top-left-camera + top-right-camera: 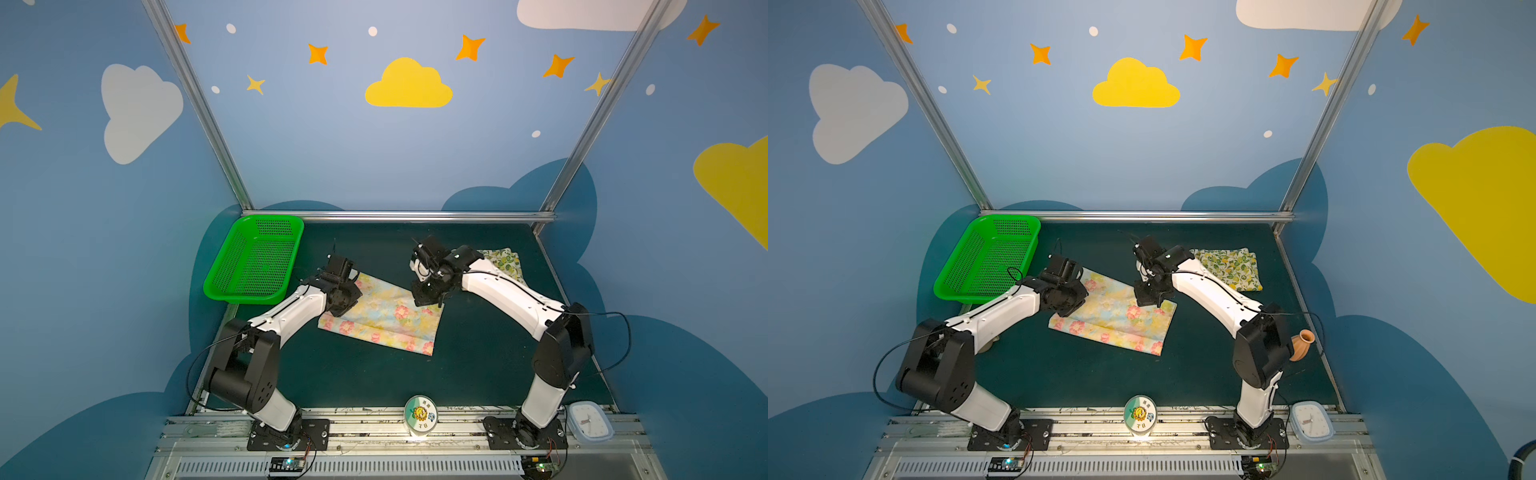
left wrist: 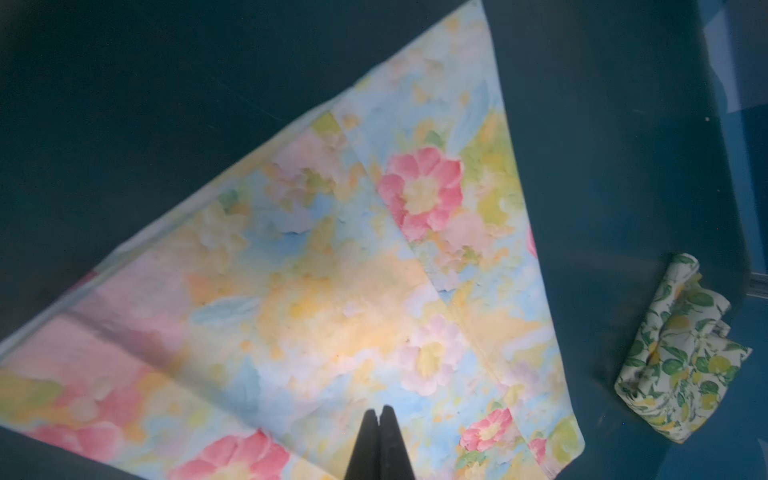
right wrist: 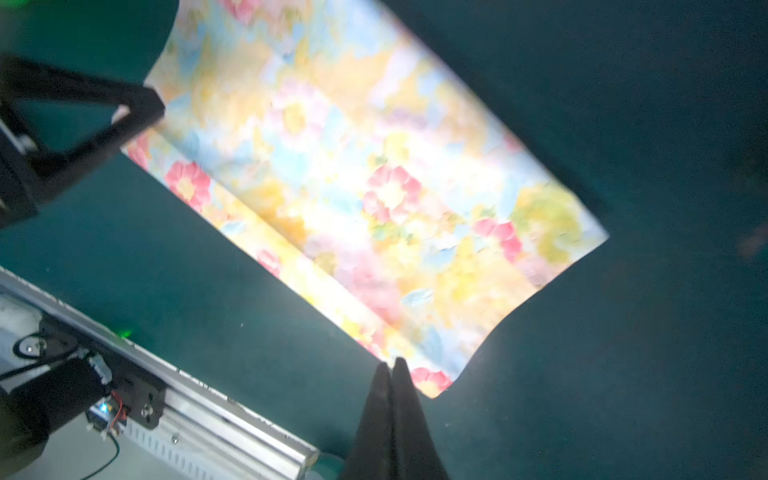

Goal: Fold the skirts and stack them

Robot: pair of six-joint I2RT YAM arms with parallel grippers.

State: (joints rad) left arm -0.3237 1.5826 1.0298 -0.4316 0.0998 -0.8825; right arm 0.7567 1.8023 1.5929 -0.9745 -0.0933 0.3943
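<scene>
White arms [image 1: 291,309], black joints [image 1: 249,370]

Lab booth, cloud-painted walls [image 1: 291,158], aluminium frame [image 1: 399,216]

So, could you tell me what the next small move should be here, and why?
Probably open both hands and pinch the far corners of the floral skirt for another fold: the left hand and right hand are shut there, and it lies wider than the folded lemon skirt.
</scene>
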